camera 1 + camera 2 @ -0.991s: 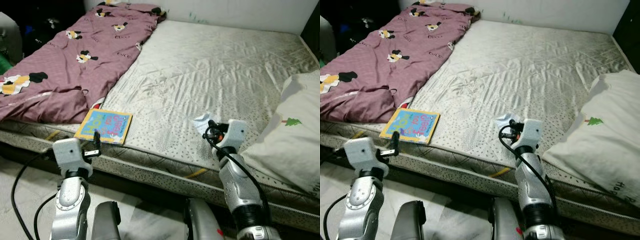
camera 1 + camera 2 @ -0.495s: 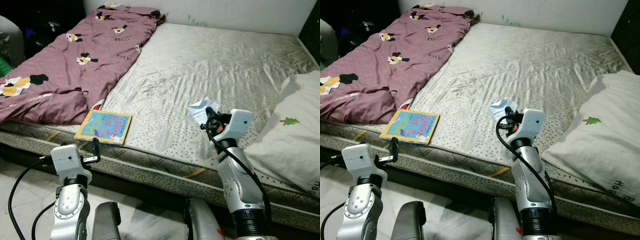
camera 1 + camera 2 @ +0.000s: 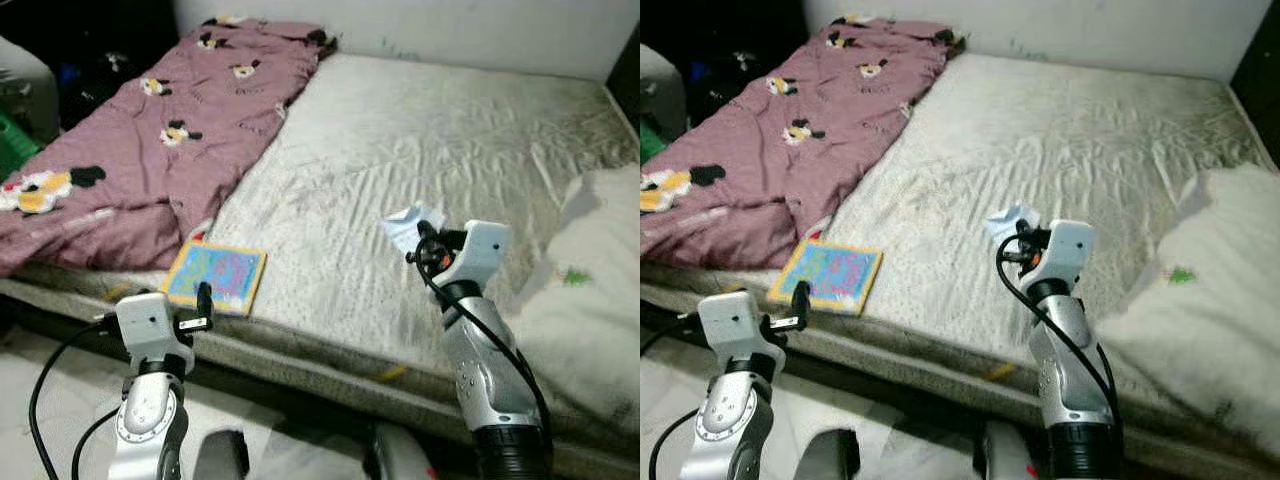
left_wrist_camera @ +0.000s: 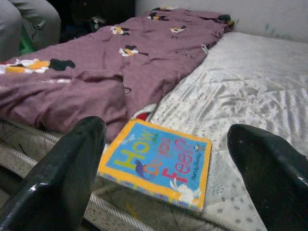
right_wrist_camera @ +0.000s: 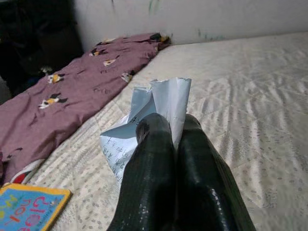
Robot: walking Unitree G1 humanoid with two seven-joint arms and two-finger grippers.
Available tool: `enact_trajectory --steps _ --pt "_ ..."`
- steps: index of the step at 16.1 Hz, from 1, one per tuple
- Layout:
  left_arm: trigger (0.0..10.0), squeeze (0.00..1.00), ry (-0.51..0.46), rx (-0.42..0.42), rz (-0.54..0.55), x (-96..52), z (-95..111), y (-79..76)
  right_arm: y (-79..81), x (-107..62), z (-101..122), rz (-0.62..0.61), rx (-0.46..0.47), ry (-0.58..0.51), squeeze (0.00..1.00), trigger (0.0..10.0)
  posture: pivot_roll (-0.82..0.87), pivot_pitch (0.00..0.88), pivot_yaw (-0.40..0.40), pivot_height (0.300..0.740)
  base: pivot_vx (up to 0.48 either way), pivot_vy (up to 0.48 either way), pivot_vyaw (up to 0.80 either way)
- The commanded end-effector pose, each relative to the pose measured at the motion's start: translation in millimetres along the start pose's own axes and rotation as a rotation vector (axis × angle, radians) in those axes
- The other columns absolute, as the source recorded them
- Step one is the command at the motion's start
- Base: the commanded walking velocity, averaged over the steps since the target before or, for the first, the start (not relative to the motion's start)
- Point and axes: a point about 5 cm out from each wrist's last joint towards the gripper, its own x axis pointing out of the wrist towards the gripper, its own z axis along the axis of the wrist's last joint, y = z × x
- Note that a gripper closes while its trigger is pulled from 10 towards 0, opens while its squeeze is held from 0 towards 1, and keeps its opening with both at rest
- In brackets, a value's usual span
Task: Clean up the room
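Left eye, bed: we see a mattress [image 3: 470,130] with a purple blanket [image 3: 150,150] lying along its left side.
Left eye, book: a children's book [image 3: 215,277] lies flat at the front edge of the mattress, just beside the blanket's front fold.
Left eye, pillow: a white pillow [image 3: 590,290] sits at the right edge of the mattress.
Left eye, right gripper: our right gripper [image 3: 420,232] is raised above the middle of the mattress, pinching a crumpled white paper [image 3: 408,226] that stands clear of the sheet.
Left eye, left gripper: our left gripper [image 3: 204,300] hangs in front of the mattress's front edge, just before the book.

Right eye: we see the same layout here, a little blurred, with the paper at the right gripper's tip.

Left wrist, fingers: our two black fingers [image 4: 67,178] stand wide apart, with nothing between them.
Left wrist, book: the book lies ahead between the fingers, flat on the mattress near its front edge, its far corner touching the blanket.

Right wrist, fingers: our fingers [image 5: 154,178] are pressed together on the paper, which sticks up past the tips.
Right wrist, surroundings: the blanket runs along the left side of the mattress, and a corner of the book shows near its front edge.
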Motion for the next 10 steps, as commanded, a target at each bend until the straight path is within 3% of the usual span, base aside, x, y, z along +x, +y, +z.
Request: enact_trajectory --steps 1,5,10 --pt "10.0 0.00 -0.002 0.004 -0.006 0.0 2.6 0.8 4.3 0.3 6.1 0.013 -0.013 -0.018 0.00 10.0 0.00 0.028 -0.012 0.695 0.000 0.000 0.00" --pt "10.0 0.00 -0.002 0.013 -0.016 2.2 4.6 0.5 4.9 -2.1 3.9 0.010 -0.016 -0.007 0.00 10.0 0.01 0.027 -0.005 0.740 0.000 0.000 0.00" --pt "10.0 0.00 -0.007 0.001 -0.013 7.0 6.5 -2.1 -0.9 -5.9 -1.5 -0.004 -0.036 0.018 0.00 10.0 0.00 0.017 0.001 0.740 0.000 0.000 0.00"
